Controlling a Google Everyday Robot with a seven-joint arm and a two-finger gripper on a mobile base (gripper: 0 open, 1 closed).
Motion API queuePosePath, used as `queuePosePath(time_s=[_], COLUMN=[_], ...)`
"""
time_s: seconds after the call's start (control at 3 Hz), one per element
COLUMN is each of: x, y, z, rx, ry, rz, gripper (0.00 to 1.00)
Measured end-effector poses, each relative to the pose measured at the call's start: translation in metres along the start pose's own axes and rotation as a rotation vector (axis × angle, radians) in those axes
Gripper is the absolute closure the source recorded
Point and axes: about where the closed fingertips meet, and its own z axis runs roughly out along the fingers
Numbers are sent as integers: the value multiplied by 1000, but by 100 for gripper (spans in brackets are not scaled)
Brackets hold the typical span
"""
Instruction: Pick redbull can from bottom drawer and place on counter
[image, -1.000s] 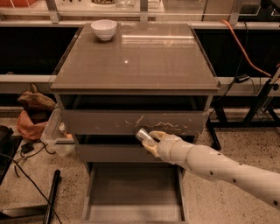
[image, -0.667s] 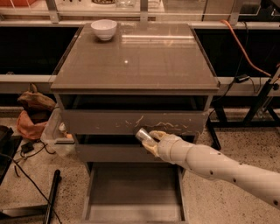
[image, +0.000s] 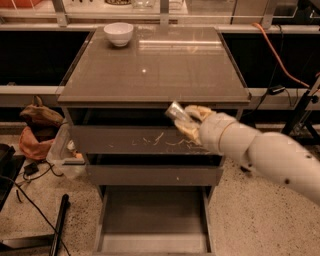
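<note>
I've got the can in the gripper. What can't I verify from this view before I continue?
Camera view only:
1. The redbull can: its lower part is covered by the gripper holding it, just under the counter front edge.
2. The bottom drawer: its front end is cut off by the frame's lower edge.
3. The insides of the top drawer and middle drawer: hidden behind their fronts, in shadow.
</note>
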Motion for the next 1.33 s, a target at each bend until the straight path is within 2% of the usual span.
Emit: queuePosePath(time_s=[0.33,0.67,1.0,1.33], x=[-79,-111,-109,-112], y=[-48,-47,-53,-90], z=[-37,-38,-32,-8], rx=[79,81,85,130], ry=[-132,-180,-184,-195], rz=[-90,-110,-128,-211], gripper=[100,100,100,100])
